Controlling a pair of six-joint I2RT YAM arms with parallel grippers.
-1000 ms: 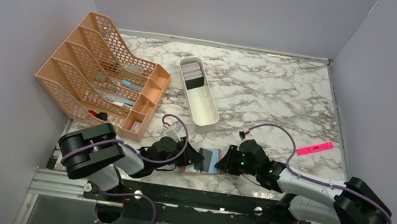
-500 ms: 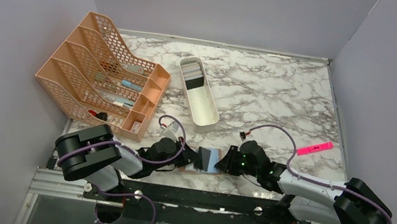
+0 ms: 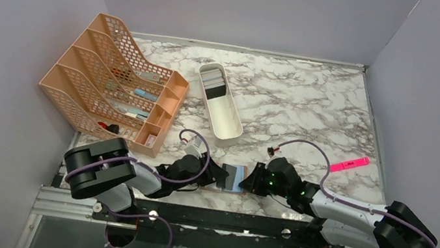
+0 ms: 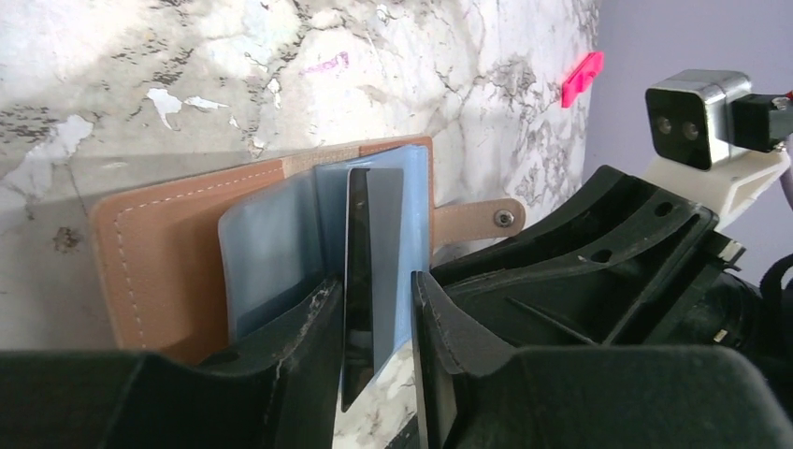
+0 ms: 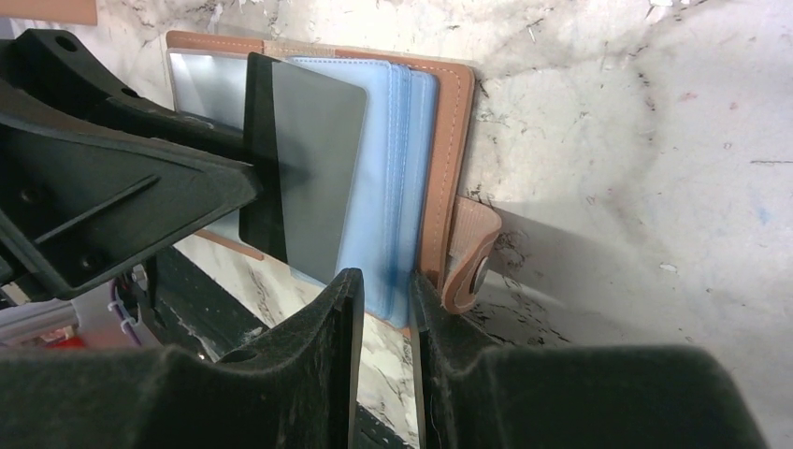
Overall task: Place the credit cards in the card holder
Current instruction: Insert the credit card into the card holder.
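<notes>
While the left gripper (image 4: 374, 309) holds its fingers open around the thin, stiff, slick dark card (image 4: 358, 281), the right gripper (image 5: 385, 304) nips the wallet's (image 5: 456, 140) floppy sleeves (image 5: 397, 187).

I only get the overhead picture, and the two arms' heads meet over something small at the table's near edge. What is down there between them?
Observer: An open tan card holder lying flat, with pale blue plastic sleeves inside.
Operator: And the dark patch on it?
Observer: A dark card, tilted up on edge among the sleeves, between the fingers of the left gripper. I cannot tell whether they pinch it.
Operator: What is the other arm doing?
Observer: The right gripper has the edge of the sleeves in the narrow gap between its fingers and appears to be holding them.
</notes>
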